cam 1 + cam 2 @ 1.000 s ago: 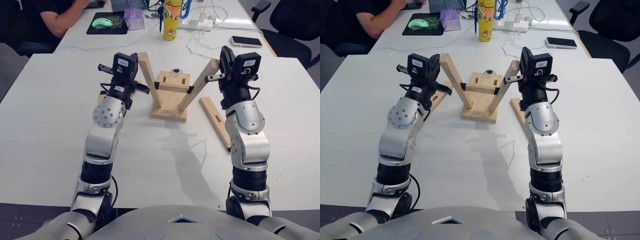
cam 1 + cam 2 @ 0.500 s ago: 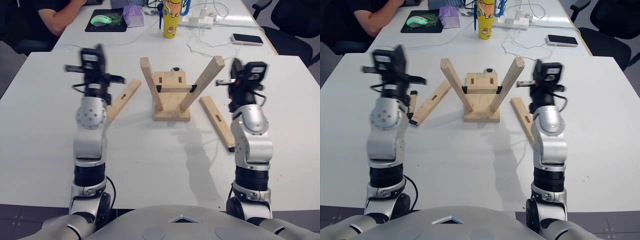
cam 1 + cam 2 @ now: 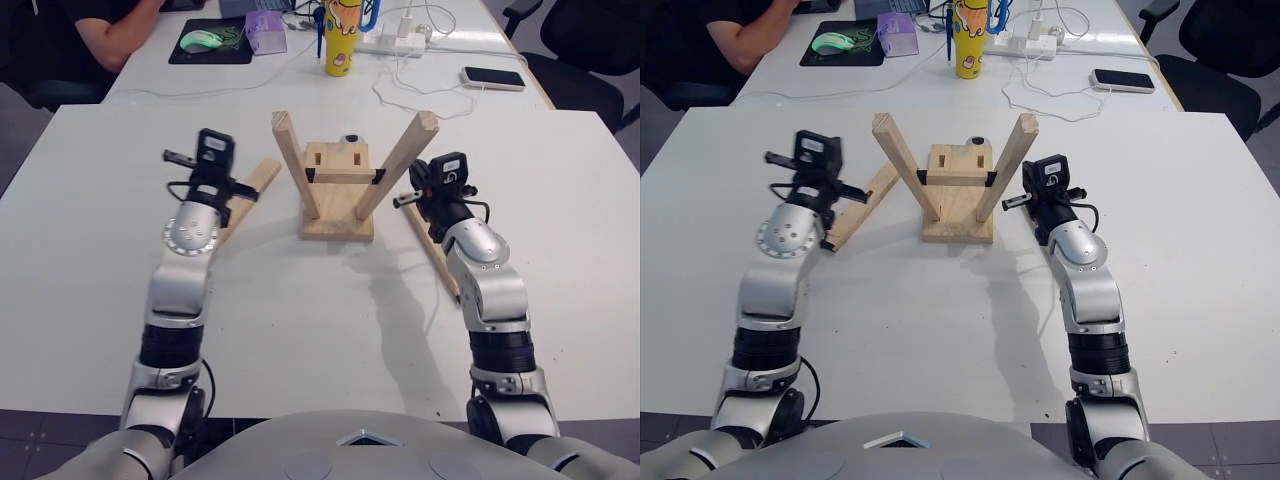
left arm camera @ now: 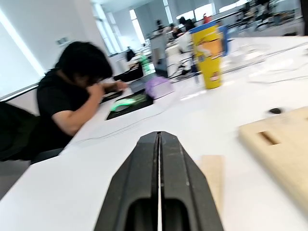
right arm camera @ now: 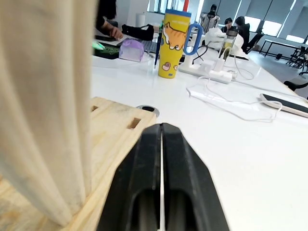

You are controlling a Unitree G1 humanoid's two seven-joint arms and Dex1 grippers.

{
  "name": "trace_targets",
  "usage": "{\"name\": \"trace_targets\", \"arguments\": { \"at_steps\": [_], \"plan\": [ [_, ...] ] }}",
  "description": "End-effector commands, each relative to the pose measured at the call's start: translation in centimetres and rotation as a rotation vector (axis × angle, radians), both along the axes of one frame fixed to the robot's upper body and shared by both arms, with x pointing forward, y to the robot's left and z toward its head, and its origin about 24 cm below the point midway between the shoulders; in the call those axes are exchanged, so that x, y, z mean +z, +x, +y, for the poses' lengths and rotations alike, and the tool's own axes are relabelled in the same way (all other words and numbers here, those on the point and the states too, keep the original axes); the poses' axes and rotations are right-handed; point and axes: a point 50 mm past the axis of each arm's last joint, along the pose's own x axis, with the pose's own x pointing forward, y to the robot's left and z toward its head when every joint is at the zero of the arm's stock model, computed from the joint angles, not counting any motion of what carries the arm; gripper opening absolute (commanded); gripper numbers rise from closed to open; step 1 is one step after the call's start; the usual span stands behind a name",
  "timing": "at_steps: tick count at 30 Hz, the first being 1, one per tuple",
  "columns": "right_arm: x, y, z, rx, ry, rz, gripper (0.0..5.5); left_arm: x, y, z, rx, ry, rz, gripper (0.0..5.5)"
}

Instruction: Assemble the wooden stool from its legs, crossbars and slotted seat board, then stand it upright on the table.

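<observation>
Left eye view is showing a white table (image 3: 300,330) in an open office, with a yellow mug (image 3: 341,38) and a phone (image 3: 494,78) sitting on the desk behind. The stool (image 3: 338,205) is resting seat-down mid-table, two legs pointing up and loose legs (image 3: 432,245) flanking it. The left gripper (image 4: 158,135) and right gripper (image 5: 161,126) are hovering near those, each pressed together and empty.

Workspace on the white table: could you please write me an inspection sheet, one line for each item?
Surface: white table, flat; no spills seen.
Job's things: seat board lies flat; two plugged legs splay upward, joined by a crossbar; left loose leg and right loose leg lie flat beside it.
Clutter: yellow mug, phone, purple box on the far table.
Grippers: left gripper and right gripper, jaws shut, holding nothing.
Cables: white cables run from a power strip on the far table.
Surroundings: a person sits at the far table; office chair at right.
</observation>
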Motion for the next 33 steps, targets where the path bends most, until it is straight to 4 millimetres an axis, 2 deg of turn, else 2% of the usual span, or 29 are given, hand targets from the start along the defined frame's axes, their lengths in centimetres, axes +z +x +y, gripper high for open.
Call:
{"name": "trace_targets", "arguments": {
  "at_steps": [1, 5, 7, 8, 9, 12, 15, 23, 33],
  "plan": [
    [0.1, 1.4, -0.3, 0.082, 0.003, -0.003, 0.0, -1.7, -0.5, -0.9, -0.228, 0.032, 0.119, 0.01],
    [0.0, 1.7, -0.4, 0.094, 0.004, -0.01, 0.0, -1.7, -0.5, -0.9, -0.256, 0.034, 0.127, 0.01],
    [-0.2, 3.1, 0.2, 0.222, -0.069, -0.01, 0.0, -3.2, -2.7, -2.8, -0.693, 0.125, 0.334, 0.01],
    [-0.4, 3.5, 0.5, 0.27, -0.102, -0.005, 0.0, -3.8, -3.6, -3.2, -0.833, 0.151, 0.422, 0.01],
    [-0.6, 3.7, 0.6, 0.301, -0.13, -0.009, 0.0, -4.2, -4.0, -3.5, -0.927, 0.166, 0.487, 0.01],
    [-0.9, 3.6, 1.4, 0.377, -0.153, -0.024, 0.0, -5.2, -4.3, -3.9, -1.012, 0.188, 0.596, 0.01],
    [-1.1, 3.1, 3.0, 0.479, -0.149, -0.036, 0.0, -5.8, -4.1, -3.9, -1.016, 0.219, 0.638, 0.01],
    [-1.6, 2.1, 5.0, 0.61, -0.164, -0.05, 0.0, -6.5, -0.9, -3.9, -0.882, 0.364, 0.578, 0.01],
    [-1.0, 1.0, 9.9, 0.786, -0.171, -0.116, 0.0, -6.7, -1.2, -1.9, -0.821, 0.408, 0.637, 0.01]
  ]
}}
